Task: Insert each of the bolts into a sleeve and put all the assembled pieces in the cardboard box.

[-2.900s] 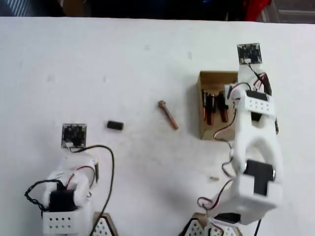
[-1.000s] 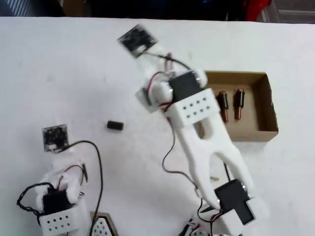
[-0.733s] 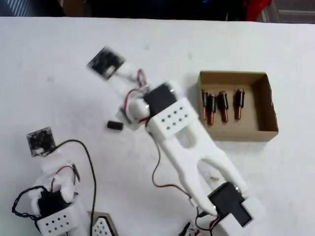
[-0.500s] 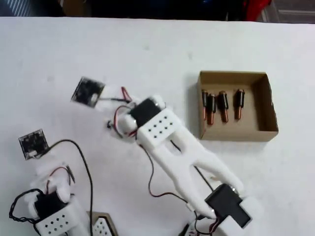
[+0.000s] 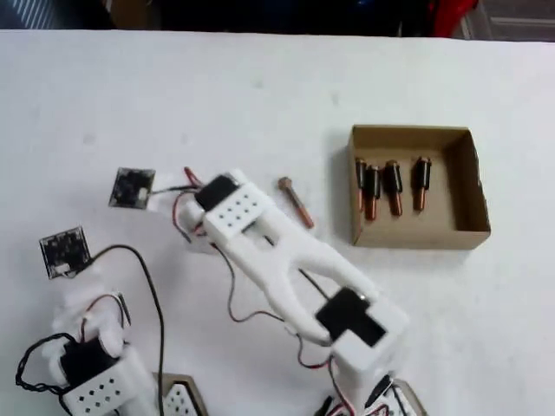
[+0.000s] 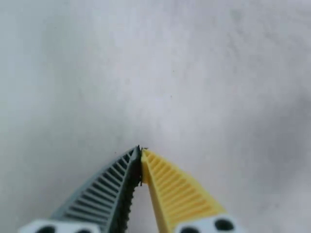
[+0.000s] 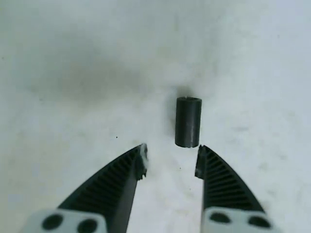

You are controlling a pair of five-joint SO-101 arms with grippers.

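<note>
In the high view, the cardboard box (image 5: 414,132) sits in the right half of the frame, a little above the middle. Four assembled pieces (image 5: 392,188) lie inside it in a row, so most of the job looks finished. One bare bolt (image 5: 296,202) lies on the white table (image 5: 260,78) near the centre of the frame, just left of the box and apart from it, with no sleeve on it. The right arm (image 5: 286,260) stretches from the lower right of the frame up towards the centre left, and its wrist hangs left of the bolt. The left arm (image 5: 91,368) sits folded in the lower left corner, well apart from bolt and box.

In the left wrist view, the left gripper (image 6: 141,153) has its fingers pressed together with nothing between them, over bare table.

In the right wrist view, the right gripper (image 7: 171,158) is spread wide and empty. A short dark sleeve (image 7: 188,122) lies on the table just ahead of its fingertips, closer to one finger than the other and not touched by either.

By this showing, one pair is left. The sleeve has yet to be grasped, the bolt has to go into it, and the finished piece has to join the four in the box.
</note>
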